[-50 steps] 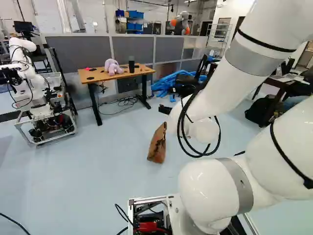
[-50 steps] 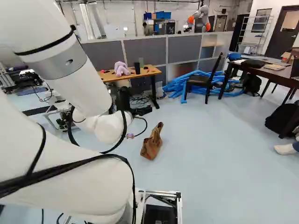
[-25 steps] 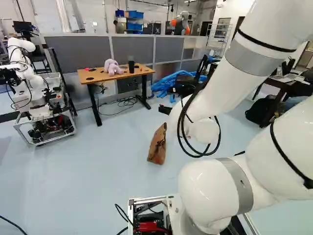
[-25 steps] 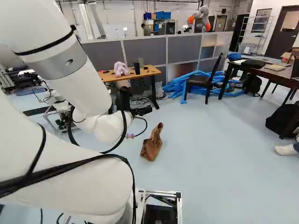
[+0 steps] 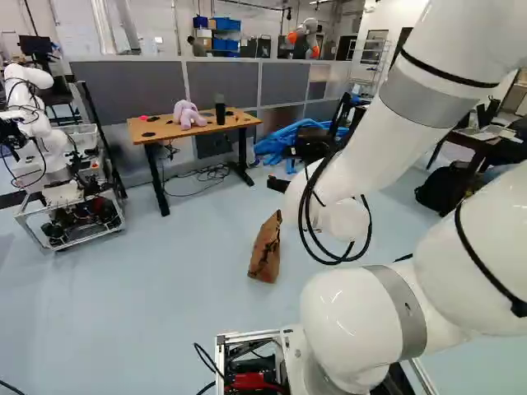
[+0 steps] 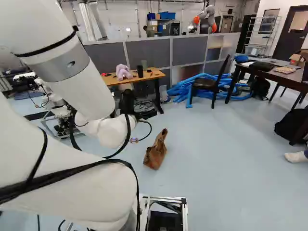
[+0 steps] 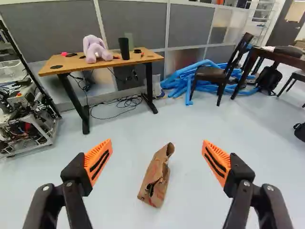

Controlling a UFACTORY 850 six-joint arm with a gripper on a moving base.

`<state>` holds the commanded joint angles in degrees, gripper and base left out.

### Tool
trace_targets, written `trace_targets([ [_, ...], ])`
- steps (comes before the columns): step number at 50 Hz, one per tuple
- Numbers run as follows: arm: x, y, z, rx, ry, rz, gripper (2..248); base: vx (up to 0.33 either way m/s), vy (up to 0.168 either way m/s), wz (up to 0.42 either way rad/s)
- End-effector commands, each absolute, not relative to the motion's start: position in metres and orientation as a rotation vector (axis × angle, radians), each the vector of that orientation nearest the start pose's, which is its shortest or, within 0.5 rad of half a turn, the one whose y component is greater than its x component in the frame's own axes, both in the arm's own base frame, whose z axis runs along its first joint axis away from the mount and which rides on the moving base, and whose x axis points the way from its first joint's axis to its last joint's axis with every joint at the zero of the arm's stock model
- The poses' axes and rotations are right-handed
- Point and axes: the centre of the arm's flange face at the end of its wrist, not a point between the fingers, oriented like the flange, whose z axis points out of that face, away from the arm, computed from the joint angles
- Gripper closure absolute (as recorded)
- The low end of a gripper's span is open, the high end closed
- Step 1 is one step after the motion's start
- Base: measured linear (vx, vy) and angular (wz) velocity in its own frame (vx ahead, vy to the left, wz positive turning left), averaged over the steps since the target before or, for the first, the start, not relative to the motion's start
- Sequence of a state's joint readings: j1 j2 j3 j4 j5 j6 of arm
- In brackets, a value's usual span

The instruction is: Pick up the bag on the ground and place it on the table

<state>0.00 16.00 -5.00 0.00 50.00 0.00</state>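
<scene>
On the floor (image 7: 190,124) before the table (image 7: 74,63) sits a brown bag (image 7: 158,175).

Was lit bright, fairly even; showed pale sheen on floor (image 7: 205,124) before table (image 7: 76,63), soft shade beneath.

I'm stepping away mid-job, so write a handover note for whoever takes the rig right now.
Pincer: open, empty.
Bag: on the floor, ahead of the pincer, ungripped.
Wood table: beyond the bag, bearing a plush toy and black cup.
Done: no pick or place.
Left: approach, grip and lift the bag, place it on the table, probably the wood one.
</scene>
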Motion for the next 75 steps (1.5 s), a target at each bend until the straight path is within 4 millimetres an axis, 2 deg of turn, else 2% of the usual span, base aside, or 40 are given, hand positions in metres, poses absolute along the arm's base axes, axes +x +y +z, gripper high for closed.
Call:
trace_targets([
  [52, 0.270, 0.000, 0.366, -2.558, 0.000, -1.824, 3, 0.139, 0.029, -0.018],
  [67, 0.276, 0.000, 0.366, -2.563, 0.001, -1.818, 3, 0.003, -0.001, -0.002],
  [75, 0.286, -0.001, 0.366, -2.588, 0.021, -1.787, 3, 0.000, 0.000, 0.000],
])
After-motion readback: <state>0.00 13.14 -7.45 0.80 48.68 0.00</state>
